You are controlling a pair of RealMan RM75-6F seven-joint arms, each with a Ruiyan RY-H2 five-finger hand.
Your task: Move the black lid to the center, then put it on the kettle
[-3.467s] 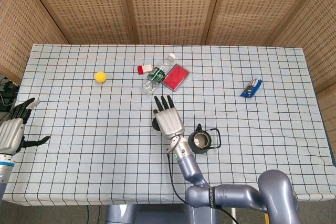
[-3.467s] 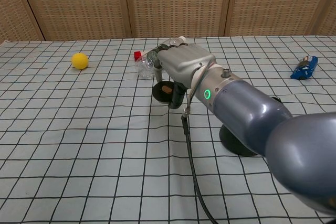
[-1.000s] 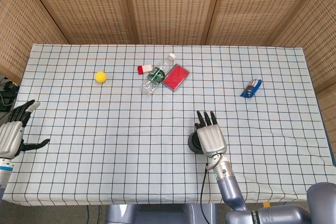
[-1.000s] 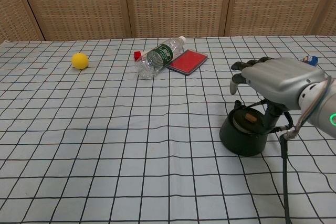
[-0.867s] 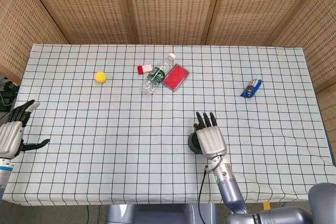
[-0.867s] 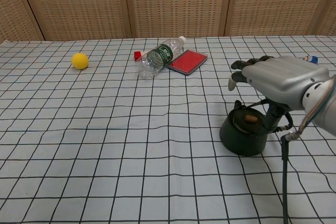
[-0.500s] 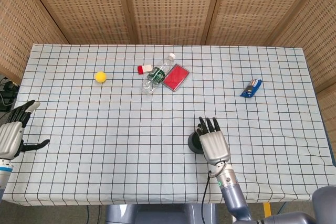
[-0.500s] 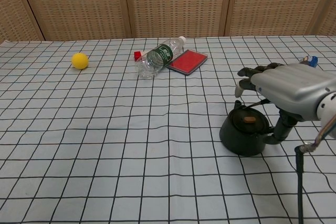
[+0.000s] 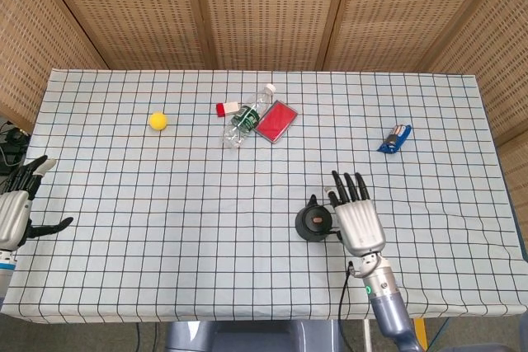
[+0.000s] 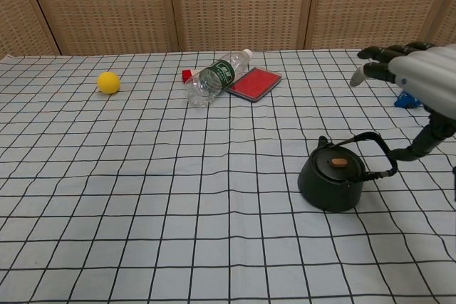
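Observation:
The black kettle (image 9: 313, 222) (image 10: 329, 181) stands right of the table's middle, handle to the right. The black lid (image 10: 338, 164) with a brown knob sits flat on its mouth, also seen from above as the lid (image 9: 317, 218). My right hand (image 9: 357, 218) (image 10: 417, 80) hovers just right of the kettle, fingers spread, holding nothing and clear of the handle. My left hand (image 9: 15, 212) is at the table's left edge, fingers apart and empty.
A yellow ball (image 9: 157, 120) lies at the back left. A clear bottle (image 9: 246, 118), a small red-capped item (image 9: 224, 108) and a red flat case (image 9: 275, 120) lie at the back middle. A blue packet (image 9: 395, 138) lies at the back right.
My right hand carried the lid from the table's middle to the kettle, set it on the mouth, let go, then rose and drew away to the right. The left hand barely moved.

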